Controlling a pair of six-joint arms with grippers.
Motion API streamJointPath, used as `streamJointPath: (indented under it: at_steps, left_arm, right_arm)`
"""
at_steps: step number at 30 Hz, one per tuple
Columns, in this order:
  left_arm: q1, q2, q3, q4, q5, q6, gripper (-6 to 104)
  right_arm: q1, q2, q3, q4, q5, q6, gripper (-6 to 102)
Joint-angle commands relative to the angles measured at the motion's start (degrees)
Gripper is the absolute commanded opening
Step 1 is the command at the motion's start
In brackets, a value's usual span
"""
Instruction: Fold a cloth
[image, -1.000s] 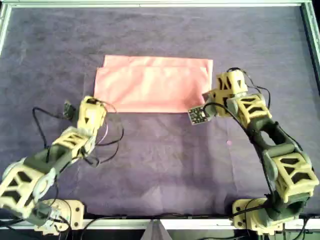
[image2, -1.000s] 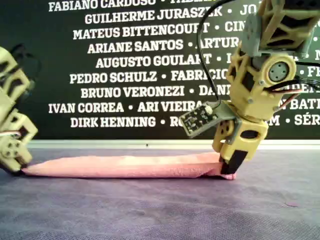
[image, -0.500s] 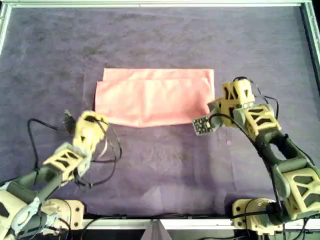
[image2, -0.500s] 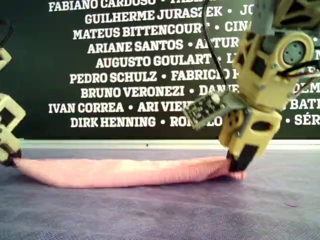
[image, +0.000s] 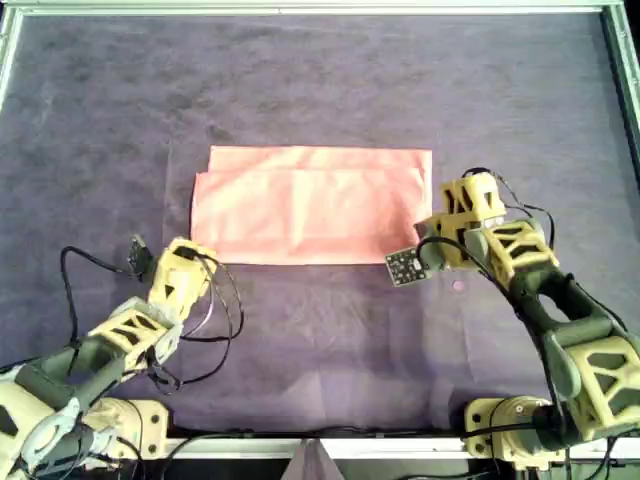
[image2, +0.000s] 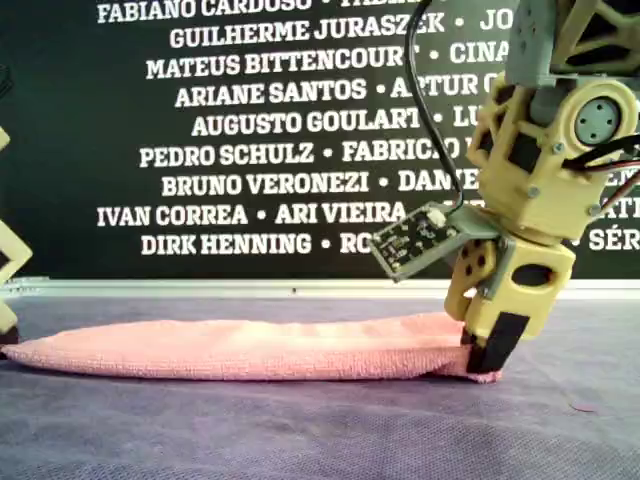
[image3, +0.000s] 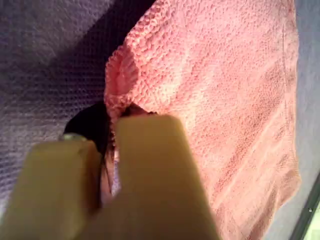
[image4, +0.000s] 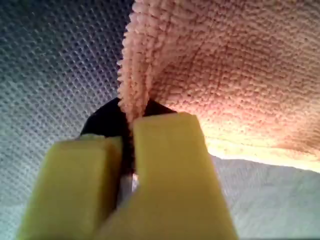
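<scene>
The salmon-pink cloth (image: 310, 205) lies folded into a wide rectangle on the dark purple mat (image: 320, 70), its top layer set slightly off the lower one. My first gripper (image3: 107, 137) is shut on a corner of the cloth (image3: 225, 100). My second gripper (image4: 127, 137) is shut on another corner of the cloth (image4: 225, 65). In the overhead view one arm's gripper (image: 188, 262) sits at the cloth's near-left corner and the other arm's gripper (image: 432, 240) at its near-right corner. The wrist views do not show which arm is which. In the exterior view the cloth (image2: 240, 350) lies flat, pinched at the view's right.
A pale metal frame (image: 320, 8) borders the mat on all sides. A dark wall with white names (image2: 250, 120) stands behind the table in the exterior view. Cables (image: 215, 320) loop beside the arm on the overhead view's left.
Both grippers have drawn back toward the near edge in the overhead view, and the cloth has slid with them. Its shape has stayed the same.
</scene>
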Motion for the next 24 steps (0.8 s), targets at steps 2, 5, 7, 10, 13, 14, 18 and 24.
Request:
streamJointPath:
  at_steps: [2,5,7,10,13,14,18,24]
  left_arm:
    - [-0.7,2.99,-0.35,0.09,-0.53,0.26,-1]
    - [-1.32,2.99,-0.35,0.09,-0.35,0.26,-1]
    - [-1.32,2.99,-0.35,0.09,0.26,0.26,-1]
    - [-0.88,3.08,-0.35,0.09,-0.53,0.26,6]
    - [-0.62,3.87,-0.18,0.09,-0.88,0.26,20]
    - [-0.62,4.22,-0.09,0.09,-1.32,0.26,25]
    - [-1.23,5.45,1.49,0.09,-4.04,0.35,37]
    - [-1.14,12.92,6.24,0.09,-10.81,0.35,44]
  right_arm:
    - [-0.18,9.23,2.37,1.23,-0.09,-0.18,-1]
    - [-0.09,12.3,4.75,0.26,-0.09,-0.26,-1]
    - [0.0,12.74,4.39,0.26,-0.09,-0.26,-1]
    - [-0.09,11.6,3.96,0.26,-0.09,-0.26,0]
    - [-0.09,11.43,4.48,0.26,-0.09,-0.26,8]
    - [-0.09,11.95,4.83,0.26,-0.09,-0.62,13]
    - [-0.09,13.18,4.92,0.7,-0.18,-1.05,32]
    - [-0.18,13.18,5.27,1.49,-0.18,-1.05,51]
